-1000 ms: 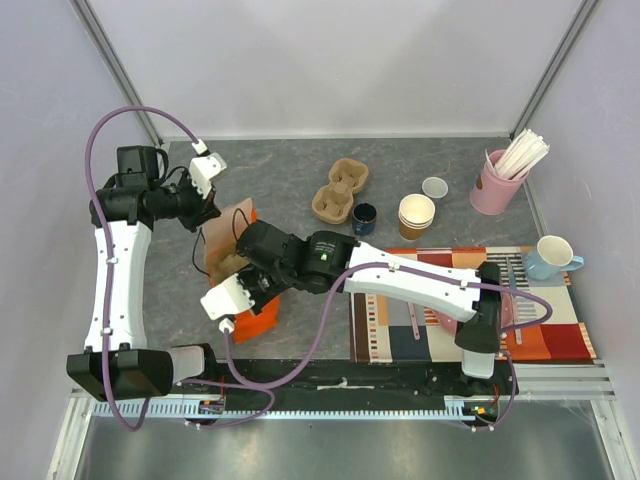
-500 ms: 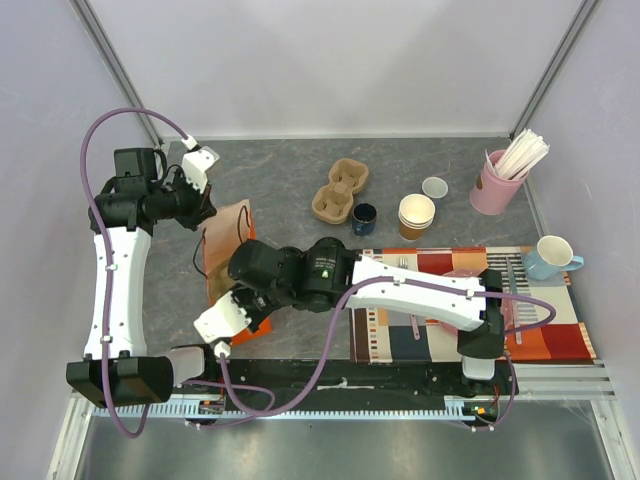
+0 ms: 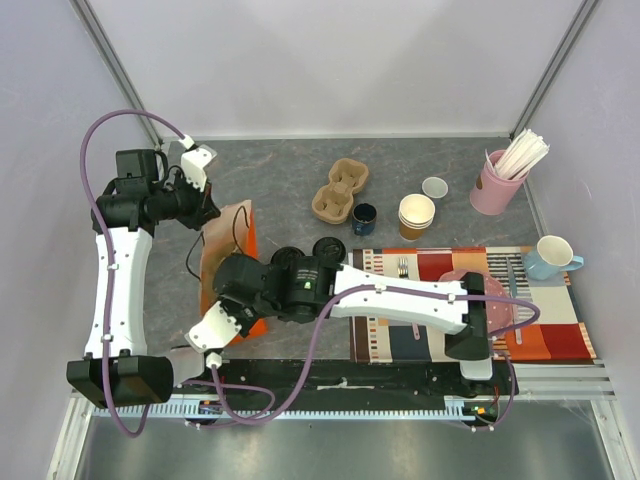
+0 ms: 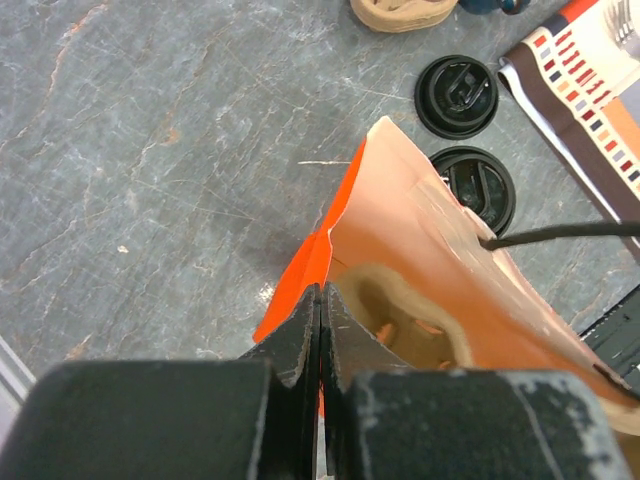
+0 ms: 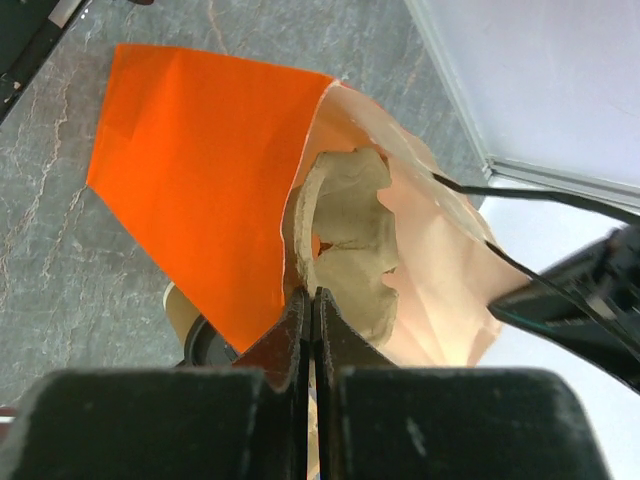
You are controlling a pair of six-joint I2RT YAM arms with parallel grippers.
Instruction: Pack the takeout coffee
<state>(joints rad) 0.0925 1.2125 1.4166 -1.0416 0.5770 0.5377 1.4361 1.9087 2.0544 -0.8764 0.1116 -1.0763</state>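
My left pincer (image 4: 320, 305) is pressed together on the rim of the orange paper bag (image 5: 190, 150), at the fold of its side. My right pincer (image 5: 312, 305) is pressed together on the opposite rim, so the bag's mouth gapes between the two. The bag is orange outside and pale inside, with thin black cord handles, and a moulded pulp carrier (image 5: 345, 240) sits inside it.

The takeout coffee (image 5: 178, 300) is outside the bag, on the grey stone-patterned tabletop (image 4: 150, 150). It is tucked just beside the bag's orange side and close by my right pincer. From the right wrist I see only a sliver of it: a curve of brown kraft paper with the black edge of its lid next to it. The rest is hidden by the bag and my own finger, and I cannot tell from that whether it stands upright.

From the left wrist, two round black lids show on the tabletop beyond the bag, each with a moulded sip tab. One (image 4: 480, 185) lies right against the bag's wall and is partly covered by its rim; the other (image 4: 457, 95) lies a little farther off. Both are seen from above, so I cannot tell there which one tops the coffee.
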